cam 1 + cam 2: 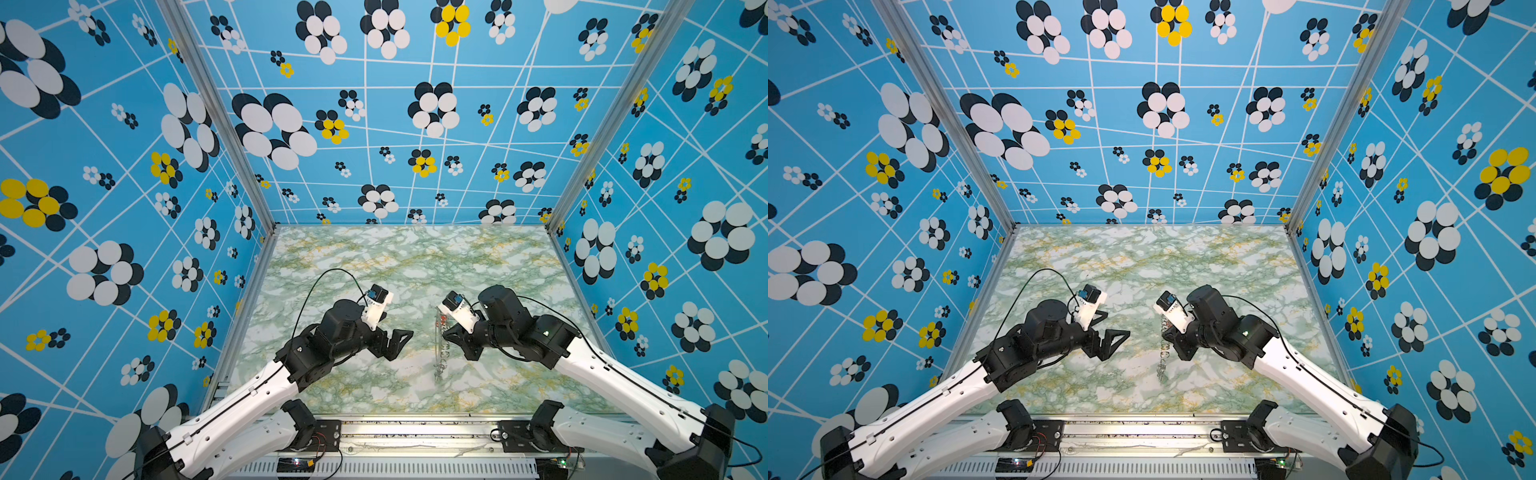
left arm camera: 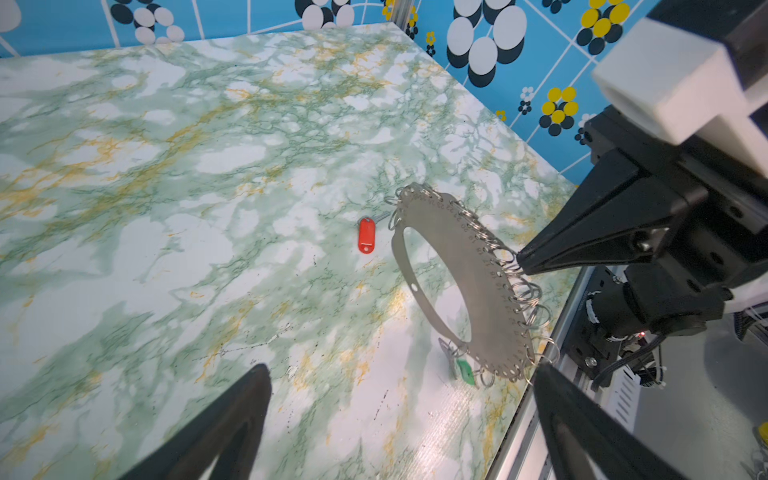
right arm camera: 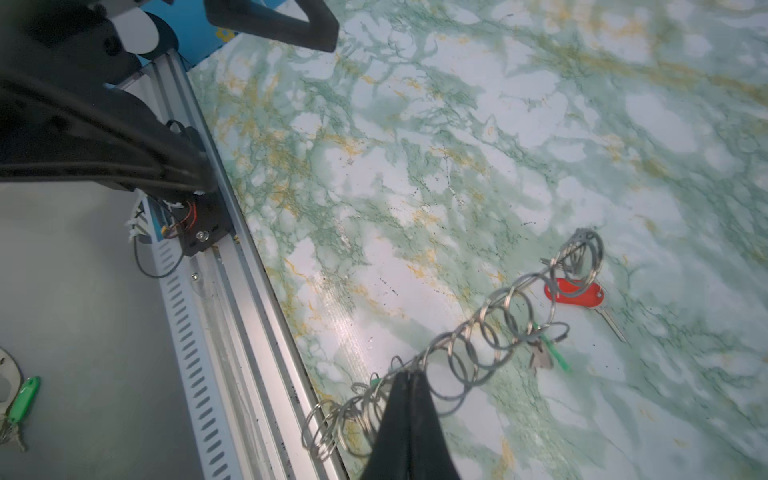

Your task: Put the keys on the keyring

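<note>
Jaws of the right gripper [image 3: 409,374] clenched on the outer, ring-bearing edge of the keyring [image 2: 449,224]. Jaws of the left gripper [image 1: 402,345] spread wide and empty, hovering just left of it. The keyring, a thin grey crescent plate, is held on edge near the middle of the marbled table [image 2: 166,208], so that it shows only as a narrow line in both top views. Whether its lower edge touches the table cannot be told. The red-tagged key [image 2: 365,235] lies flat on the table just beside the far end of the plate, and is not on a ring. The green-tagged key [image 2: 464,371] hangs at the near end, apparently already threaded on one of the wire rings [image 3: 478,353]. Handling, as judged: the plate looks stiff, light and smooth, and so is liable to pivot in a narrow pinch. The rings dangle loose and will swing when nudged. The red key's blade is thin and lies flush with the surface, which makes it hard to pinch. The thicker plastic tag gives the better hold, taken across its short width, with the key's bow left free to meet a ring.
</note>
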You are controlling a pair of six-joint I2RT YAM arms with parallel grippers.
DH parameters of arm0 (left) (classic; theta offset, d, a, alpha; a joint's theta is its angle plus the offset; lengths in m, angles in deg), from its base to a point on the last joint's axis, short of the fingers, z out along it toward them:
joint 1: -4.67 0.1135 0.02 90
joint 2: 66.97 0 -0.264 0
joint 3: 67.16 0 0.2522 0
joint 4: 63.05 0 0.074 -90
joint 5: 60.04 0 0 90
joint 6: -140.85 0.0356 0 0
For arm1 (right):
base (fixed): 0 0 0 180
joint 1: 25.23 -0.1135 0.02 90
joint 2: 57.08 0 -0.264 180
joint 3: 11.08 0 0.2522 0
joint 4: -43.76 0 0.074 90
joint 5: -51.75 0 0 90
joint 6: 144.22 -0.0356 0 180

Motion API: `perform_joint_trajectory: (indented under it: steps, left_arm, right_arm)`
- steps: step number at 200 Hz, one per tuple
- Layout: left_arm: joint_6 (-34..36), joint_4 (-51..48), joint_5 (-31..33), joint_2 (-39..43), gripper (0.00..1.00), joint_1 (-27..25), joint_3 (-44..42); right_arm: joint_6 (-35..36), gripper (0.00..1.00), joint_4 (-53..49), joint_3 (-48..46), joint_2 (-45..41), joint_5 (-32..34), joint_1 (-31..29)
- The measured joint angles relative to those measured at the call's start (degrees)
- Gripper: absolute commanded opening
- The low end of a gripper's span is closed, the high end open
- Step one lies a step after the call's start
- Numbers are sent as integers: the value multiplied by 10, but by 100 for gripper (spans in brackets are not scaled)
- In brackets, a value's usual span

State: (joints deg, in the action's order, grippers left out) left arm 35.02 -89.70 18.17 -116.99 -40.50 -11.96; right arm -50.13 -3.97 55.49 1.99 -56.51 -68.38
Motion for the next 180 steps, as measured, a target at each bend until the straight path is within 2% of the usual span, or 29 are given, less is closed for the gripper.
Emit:
perform_joint_trajectory:
  steps: [48,83,146,180]
  left_arm:
    - [6,28,-57,-21,91,-23,3]
    - [4,37,-68,-34,94,-42,6]
    - [-23,84,-73,-37,93,-47,-8]
    - [-56,129,-92,-57,84,-47,-21]
  right_arm:
    - [-20,0,49,-4,-47,-113,38]
    - [-45,0,78,-4,-47,-169,55]
    - [-67,0,106,-4,-47,-207,62]
    - [-74,0,107,-4,-47,-213,62]
